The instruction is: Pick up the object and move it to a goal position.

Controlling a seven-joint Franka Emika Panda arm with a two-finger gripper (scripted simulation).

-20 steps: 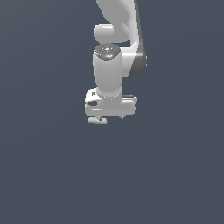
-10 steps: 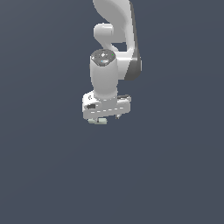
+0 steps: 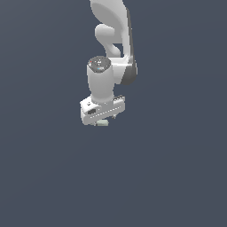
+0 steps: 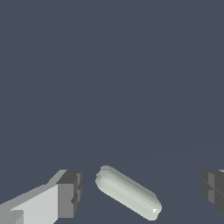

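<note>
Stretching flat and featureless in every direction, the dark slate-grey bench (image 3: 177, 177) shows no walls or edges. My white arm (image 3: 111, 53) reaches down from above, wrist pointing nearly straight at the surface. My gripper (image 4: 140, 192) is spread wide, dark fingers (image 4: 70, 192) well apart, touching nothing. The object (image 4: 127, 191), a pale grey-green bar, lies slanted between them, just under my gripper in the exterior view.

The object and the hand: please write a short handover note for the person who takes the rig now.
Hand: open, fingers on either side of the object, not touching it.
Object: pale grey-green bar, lying at an angle between the fingers; in the exterior view it just shows under the hand.
Done: hand placed over the object.
Left: close, lift, carry to the goal. No goal marker is visible.
</note>
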